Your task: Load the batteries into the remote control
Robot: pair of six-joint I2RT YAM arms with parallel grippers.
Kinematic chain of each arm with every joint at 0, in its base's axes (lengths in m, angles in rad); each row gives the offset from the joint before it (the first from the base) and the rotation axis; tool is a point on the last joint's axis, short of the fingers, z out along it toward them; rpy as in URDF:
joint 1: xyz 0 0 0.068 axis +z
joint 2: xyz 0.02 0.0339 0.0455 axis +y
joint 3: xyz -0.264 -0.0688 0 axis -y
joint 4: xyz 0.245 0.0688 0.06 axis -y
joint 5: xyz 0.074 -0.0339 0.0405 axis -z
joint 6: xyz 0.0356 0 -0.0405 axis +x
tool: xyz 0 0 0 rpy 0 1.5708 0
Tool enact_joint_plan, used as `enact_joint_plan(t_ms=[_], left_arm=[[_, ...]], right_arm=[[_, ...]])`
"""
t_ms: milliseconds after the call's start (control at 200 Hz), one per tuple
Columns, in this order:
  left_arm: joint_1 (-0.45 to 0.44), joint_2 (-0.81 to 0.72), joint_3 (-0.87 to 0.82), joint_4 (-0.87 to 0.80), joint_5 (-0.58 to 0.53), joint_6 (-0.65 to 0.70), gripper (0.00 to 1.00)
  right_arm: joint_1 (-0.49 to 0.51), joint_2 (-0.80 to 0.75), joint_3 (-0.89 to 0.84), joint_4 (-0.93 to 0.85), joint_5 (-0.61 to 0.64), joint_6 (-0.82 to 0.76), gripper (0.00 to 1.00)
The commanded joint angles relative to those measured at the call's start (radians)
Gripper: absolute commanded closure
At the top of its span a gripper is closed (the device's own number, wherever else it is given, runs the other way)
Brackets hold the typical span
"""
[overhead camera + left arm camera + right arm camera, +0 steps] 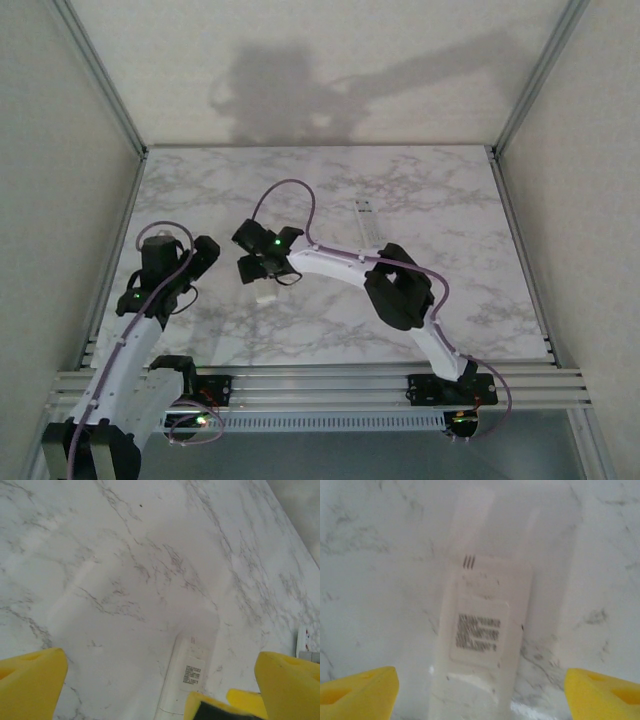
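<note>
Loading step in hand: by my judgement an early one. The white oblong plastic remote control (482, 630) lies back-up on the white, grey-veined marble table (375, 570). Its battery cover, with three grip ridges and a printed label, looks closed.
Right gripper (481, 682): the yellow fingers (357, 690) stand wide apart, one on each side of the remote control and clear of it, with nothing held.
Left gripper (160, 680): also spread wide and empty, hanging near the same remote control.
Batteries: I cannot tell whether any sit under the cover.
Next move: probably opening the cover. One gripper would pin the body while the other presses on the ridges and pushes lengthwise, since the smooth case may slide on the table.
</note>
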Motion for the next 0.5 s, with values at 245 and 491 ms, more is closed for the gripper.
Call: enact_joint_plan(t_ms=[245,491], left_arm=[[-0.004,-0.047,0.047,-0.054,-0.062,-0.01,0.05],[-0.004,0.009,0.077,-0.069,0.06,0.029,0.06]], right_arm=[[-0.002,0.171,0.144,-0.124,0.002,0.045,0.27],[-0.017,0.01,-0.047,0.105,-0.134,0.018,0.52]])
